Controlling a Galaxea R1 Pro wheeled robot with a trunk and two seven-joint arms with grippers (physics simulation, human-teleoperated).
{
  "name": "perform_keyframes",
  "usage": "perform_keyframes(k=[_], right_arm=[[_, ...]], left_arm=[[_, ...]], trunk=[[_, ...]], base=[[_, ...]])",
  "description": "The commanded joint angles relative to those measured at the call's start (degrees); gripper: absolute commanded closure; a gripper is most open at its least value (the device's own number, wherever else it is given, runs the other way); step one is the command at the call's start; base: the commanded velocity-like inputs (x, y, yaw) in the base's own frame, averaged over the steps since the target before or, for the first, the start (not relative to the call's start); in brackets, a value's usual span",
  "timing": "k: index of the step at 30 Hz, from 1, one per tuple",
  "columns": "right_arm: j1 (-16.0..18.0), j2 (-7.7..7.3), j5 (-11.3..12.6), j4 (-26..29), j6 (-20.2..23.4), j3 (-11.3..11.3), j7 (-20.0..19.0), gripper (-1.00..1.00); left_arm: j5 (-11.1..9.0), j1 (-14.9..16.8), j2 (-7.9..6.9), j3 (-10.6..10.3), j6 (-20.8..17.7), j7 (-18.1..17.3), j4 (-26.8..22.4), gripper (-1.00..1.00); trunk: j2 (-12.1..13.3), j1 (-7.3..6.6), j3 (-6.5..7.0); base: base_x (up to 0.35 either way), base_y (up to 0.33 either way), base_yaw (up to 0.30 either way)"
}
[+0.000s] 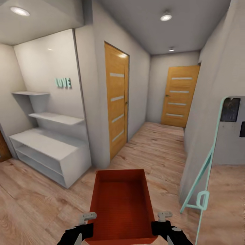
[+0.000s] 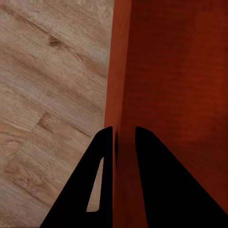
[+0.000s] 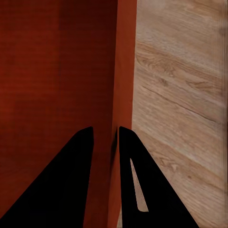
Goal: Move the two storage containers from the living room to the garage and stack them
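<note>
I carry one orange-red storage container, open-topped and empty, low in front of me above light wood plank flooring. My left gripper is shut on its left wall; the left wrist view shows the black fingers pinching that thin wall. On the opposite side, my right gripper is shut on the right wall, and its black fingers straddle the wall in the right wrist view.
A hallway runs ahead with a wooden door on the left and another wooden door at the far end. White shelving stands at the left. A teal-framed standing mirror leans at the right, next to a wall corner.
</note>
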State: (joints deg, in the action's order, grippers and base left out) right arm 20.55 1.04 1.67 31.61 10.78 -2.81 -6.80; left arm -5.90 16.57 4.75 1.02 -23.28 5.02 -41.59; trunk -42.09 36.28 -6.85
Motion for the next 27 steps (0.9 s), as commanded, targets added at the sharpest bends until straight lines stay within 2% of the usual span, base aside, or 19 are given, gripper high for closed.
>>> perform_keyframes(k=[1,27], right_arm=[[0.02,-0.16,-0.62,-0.06,0.29,-0.18,0.21,1.00],[0.02,-0.16,-0.62,-0.06,0.23,-0.18,0.21,1.00]], left_arm=[[1.42,0.04,-0.53,0.30,1.49,0.69,-0.24,1.00],[1.42,0.04,-0.53,0.30,1.48,0.69,-0.24,1.00]], trunk=[[-0.08,0.05,-0.10],[-0.08,0.05,-0.10]], base=[[0.311,0.097,-0.276],[0.311,0.124,-0.264]])
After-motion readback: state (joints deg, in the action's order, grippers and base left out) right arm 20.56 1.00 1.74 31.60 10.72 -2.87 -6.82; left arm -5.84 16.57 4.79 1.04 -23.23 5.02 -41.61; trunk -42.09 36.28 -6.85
